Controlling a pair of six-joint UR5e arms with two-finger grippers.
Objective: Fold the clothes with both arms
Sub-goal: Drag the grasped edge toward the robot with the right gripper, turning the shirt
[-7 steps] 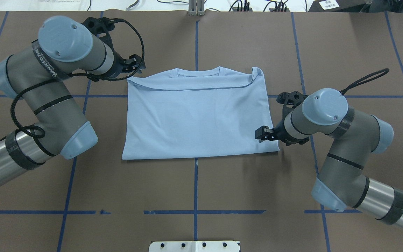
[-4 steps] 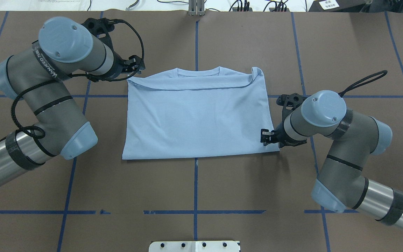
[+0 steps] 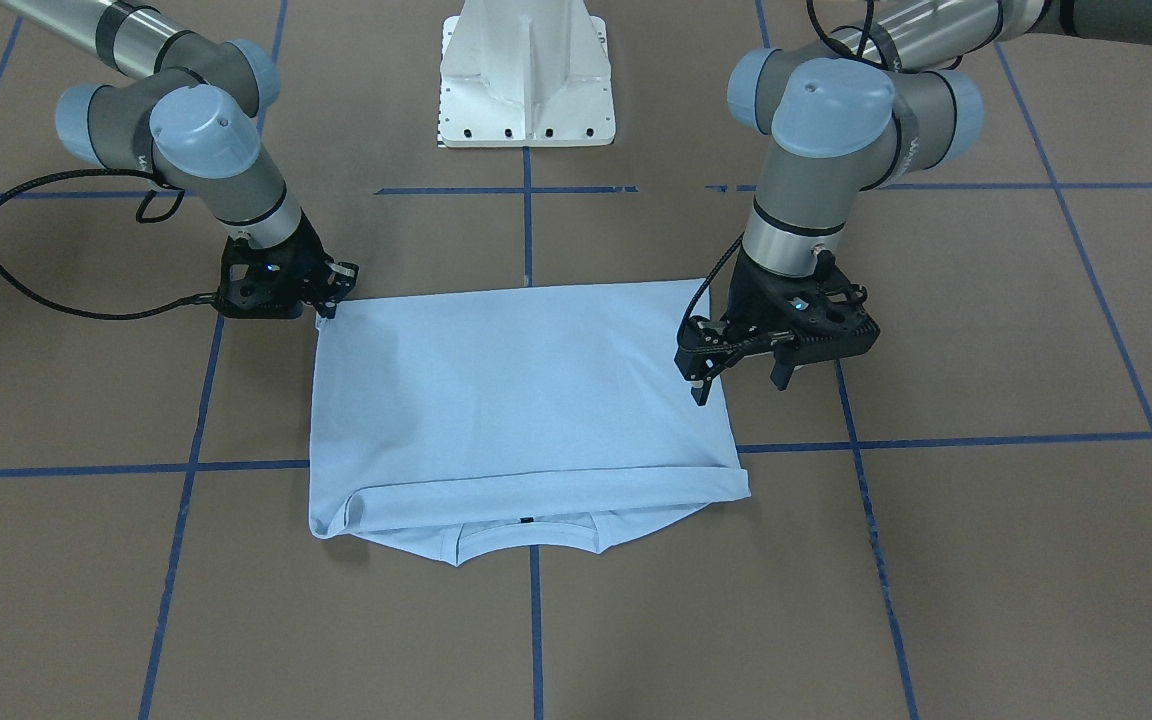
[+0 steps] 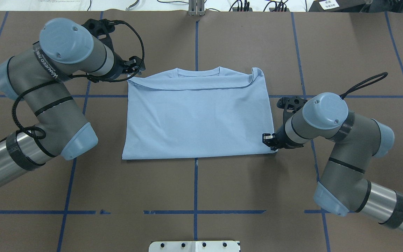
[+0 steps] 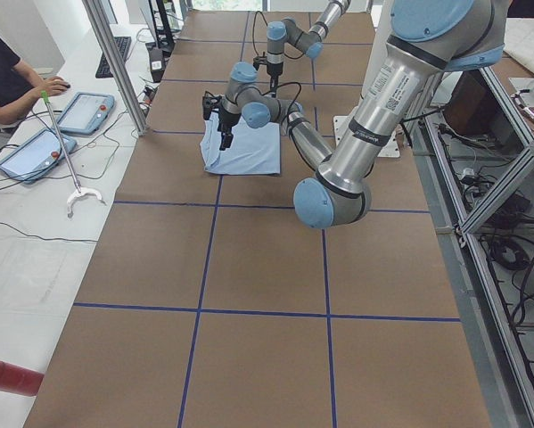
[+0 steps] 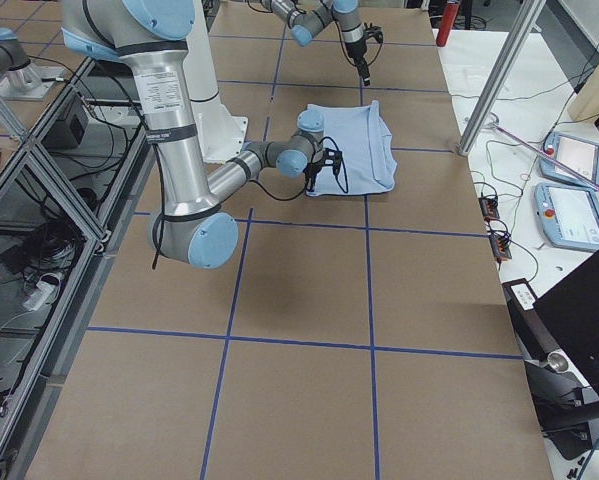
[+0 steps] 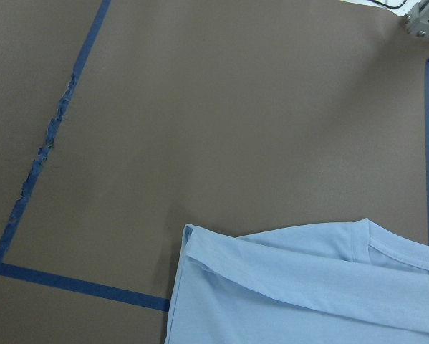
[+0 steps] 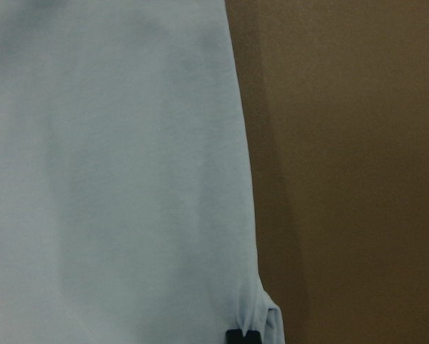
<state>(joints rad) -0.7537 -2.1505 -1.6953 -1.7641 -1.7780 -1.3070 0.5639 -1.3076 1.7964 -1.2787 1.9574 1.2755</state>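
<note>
Overhead exterior view shows the light blue shirt lying flat in the middle of the brown table. It's folded into a rough rectangle, with the collar on the side far from the robot and a folded-over band just below it. The right gripper is down at the near right corner. In the right wrist view the cloth puckers up around a black fingertip, so I'd say its jaws are pressed together on the very edge of that corner.

The left gripper is another story. The front-facing view shows its 2 fingers spread apart and holding nothing, hanging above the far left corner at the collar end. The left wrist view looks down on that corner from well above, with no finger touching it.

So what could go wrong? My guess is 3 things:

1. The right pinch is tiny and right at the edge. It could slip off on the lift, or catch only the top layer and peel the stack apart.
2. If the right side lifts before the left has a grip, the shirt drags and skews and the fold goes crooked.
3. The left one could come down beside the corner onto bare table, or shove that folded band and bunch it up.
</note>
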